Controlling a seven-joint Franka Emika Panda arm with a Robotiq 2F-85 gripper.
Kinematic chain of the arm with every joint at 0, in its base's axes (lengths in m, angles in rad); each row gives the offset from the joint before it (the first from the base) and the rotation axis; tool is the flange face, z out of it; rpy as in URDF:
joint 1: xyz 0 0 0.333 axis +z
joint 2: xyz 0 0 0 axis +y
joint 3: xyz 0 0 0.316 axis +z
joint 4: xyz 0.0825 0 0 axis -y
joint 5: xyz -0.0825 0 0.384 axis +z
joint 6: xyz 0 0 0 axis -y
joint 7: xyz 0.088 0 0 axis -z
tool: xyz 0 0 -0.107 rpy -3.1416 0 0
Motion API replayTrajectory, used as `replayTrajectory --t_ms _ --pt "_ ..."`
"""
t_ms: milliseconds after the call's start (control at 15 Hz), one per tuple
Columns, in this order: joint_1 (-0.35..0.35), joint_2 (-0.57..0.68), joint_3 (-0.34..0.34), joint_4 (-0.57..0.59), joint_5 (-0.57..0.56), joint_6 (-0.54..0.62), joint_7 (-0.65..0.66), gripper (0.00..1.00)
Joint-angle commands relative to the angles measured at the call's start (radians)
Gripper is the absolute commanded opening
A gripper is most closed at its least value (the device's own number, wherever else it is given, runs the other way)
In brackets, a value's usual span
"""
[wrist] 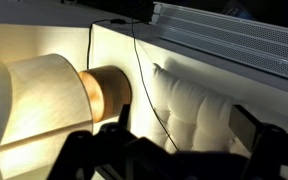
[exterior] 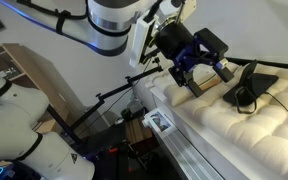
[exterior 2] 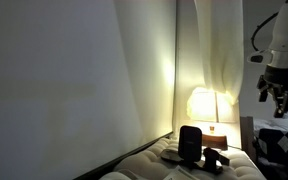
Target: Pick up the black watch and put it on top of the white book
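My gripper [exterior: 206,80] hangs open and empty above the white tufted mattress [exterior: 234,130], beside a lit lamp. In an exterior view it sits high at the right [exterior 2: 277,90], well above the objects. A black upright object [exterior 2: 191,142] and a smaller black object [exterior 2: 216,158], possibly the watch, rest on the mattress below the lamp. A black item with a cable [exterior: 246,86] lies to the gripper's right. In the wrist view the dark fingers [wrist: 179,150] frame bare mattress. I cannot make out a white book for certain.
The glowing lamp [exterior 2: 202,103] stands at the mattress head; its shade [wrist: 29,110] and wooden base [wrist: 109,92] fill the left of the wrist view. A thin black cable [wrist: 149,95] runs over the mattress. A curtain [exterior 2: 219,50] hangs behind.
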Motion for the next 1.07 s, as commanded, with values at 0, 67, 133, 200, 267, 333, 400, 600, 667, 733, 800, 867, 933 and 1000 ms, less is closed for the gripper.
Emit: replayTrajectory --t_ms 0,67,133,200,267,333,400,600,667,733,800,867,933,1000 --pt "0.029 0.01 0.007 0.007 -0.153 -0.015 0.026 1.0" --pt "0.037 0.014 0.012 0.007 -0.2 -0.033 0.031 1.0" --pt "0.047 0.019 0.02 0.008 -0.262 -0.062 0.048 1.0" --pt "0.056 0.025 0.026 0.008 -0.312 -0.091 0.055 1.0" --pt "0.068 0.037 0.034 0.007 -0.362 -0.13 0.061 1.0" --pt "0.08 0.047 0.041 0.007 -0.408 -0.169 0.071 1.0" --pt "0.093 0.062 0.049 0.007 -0.448 -0.213 0.077 1.0" --pt "0.129 0.119 0.066 0.017 -0.509 -0.306 0.066 1.0" --pt "0.132 0.143 0.064 0.037 -0.499 -0.298 0.068 1.0" --pt "0.127 0.167 0.054 0.062 -0.458 -0.26 0.061 1.0" --pt "0.121 0.186 0.047 0.084 -0.42 -0.233 0.044 1.0" --pt "0.111 0.208 0.038 0.114 -0.388 -0.213 0.052 1.0" --pt "0.1 0.224 0.029 0.139 -0.351 -0.187 0.055 1.0" --pt "0.09 0.243 0.018 0.168 -0.311 -0.162 0.059 1.0"
